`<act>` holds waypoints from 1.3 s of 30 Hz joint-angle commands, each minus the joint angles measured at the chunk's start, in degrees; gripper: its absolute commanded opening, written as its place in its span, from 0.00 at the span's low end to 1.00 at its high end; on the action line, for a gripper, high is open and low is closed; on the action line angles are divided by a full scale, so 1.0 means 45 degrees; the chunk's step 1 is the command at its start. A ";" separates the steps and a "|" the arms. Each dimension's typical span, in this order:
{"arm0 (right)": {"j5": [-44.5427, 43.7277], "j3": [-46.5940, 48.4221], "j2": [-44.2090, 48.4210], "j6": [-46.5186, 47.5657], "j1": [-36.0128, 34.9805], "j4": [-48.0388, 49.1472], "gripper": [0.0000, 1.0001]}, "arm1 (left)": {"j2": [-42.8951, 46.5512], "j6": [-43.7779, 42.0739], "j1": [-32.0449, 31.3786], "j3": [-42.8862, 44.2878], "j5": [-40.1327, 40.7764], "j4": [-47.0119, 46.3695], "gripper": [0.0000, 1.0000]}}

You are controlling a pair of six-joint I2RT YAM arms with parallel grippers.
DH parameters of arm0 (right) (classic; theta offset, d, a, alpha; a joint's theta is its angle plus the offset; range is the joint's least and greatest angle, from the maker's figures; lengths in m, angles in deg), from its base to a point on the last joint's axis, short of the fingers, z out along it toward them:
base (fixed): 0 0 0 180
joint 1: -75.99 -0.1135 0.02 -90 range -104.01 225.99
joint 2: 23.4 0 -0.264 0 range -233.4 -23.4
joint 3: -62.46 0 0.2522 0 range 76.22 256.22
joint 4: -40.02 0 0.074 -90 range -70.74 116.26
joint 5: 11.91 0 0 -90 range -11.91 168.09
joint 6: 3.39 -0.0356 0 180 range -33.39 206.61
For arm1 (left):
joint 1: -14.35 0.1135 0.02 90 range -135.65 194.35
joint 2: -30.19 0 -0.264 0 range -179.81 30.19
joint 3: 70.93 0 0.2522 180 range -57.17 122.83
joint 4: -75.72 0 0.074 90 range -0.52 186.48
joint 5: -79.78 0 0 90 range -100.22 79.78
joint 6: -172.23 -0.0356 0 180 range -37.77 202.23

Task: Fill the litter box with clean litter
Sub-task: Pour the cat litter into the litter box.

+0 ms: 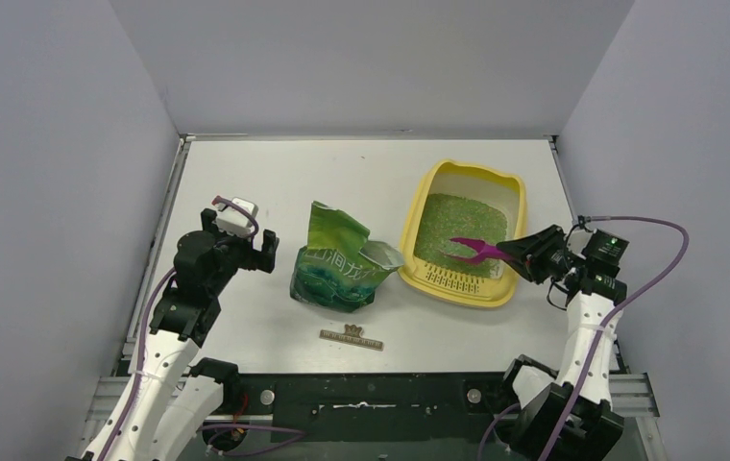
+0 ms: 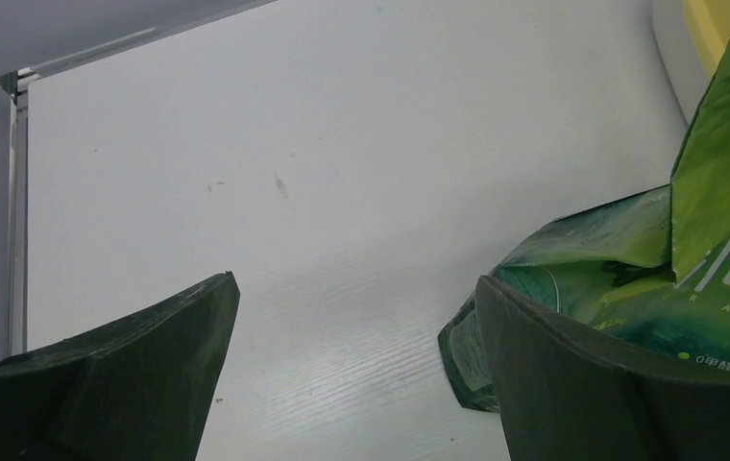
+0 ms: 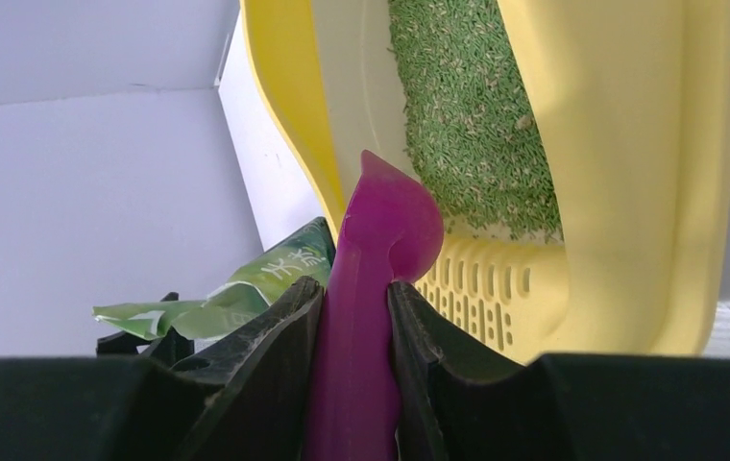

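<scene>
A white counter (image 1: pixel 361 173) is sitting inside plain grey walls, and the arms' black base rail is running along its near edge. The litter box (image 1: pixel 417 235), a pale yellow tray with rounded corners and a raised rim, is resting on the right half of the counter, close to the right edge. Its slotted grate strip is facing the near edge. The clean litter (image 1: pixel 457 219), fine light-green granules, is covering much of its floor, while pale bare floor is showing toward the far end. A glossy green bag (image 1: pixel 342 274) is standing open and crumpled around the middle of the counter, just beside the box's left rim. A small dark strip (image 1: pixel 351 337) is lying between the bag and the near edge. The right arm (image 1: pixel 582 288) is reaching in from the right edge, and the right jaws are pinching the handle of a magenta scoop (image 1: pixel 472 250), whose blade is hanging over the litter by the grate; whether it is touching the granules cannot be told. The left arm (image 1: pixel 209 264) is bending up near the left edge, and the left jaws are spreading wide above the counter beside the bag.
</scene>
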 commanded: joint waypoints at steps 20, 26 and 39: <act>-0.3074 0.1919 0.1068 0.1555 0.0641 -0.3291 0.00 | 0.0062 -0.0155 0.0081 0.0323 -0.0521 -0.1116 0.92; -0.5284 0.3944 0.0993 0.3019 0.0517 -0.5267 0.00 | 0.0048 -0.0160 0.0069 0.0304 -0.0543 -0.1129 0.92; -0.4560 0.6130 0.0487 0.4066 -0.1131 -0.4862 0.00 | 0.0039 -0.0106 0.0065 0.0304 -0.0598 -0.1162 0.92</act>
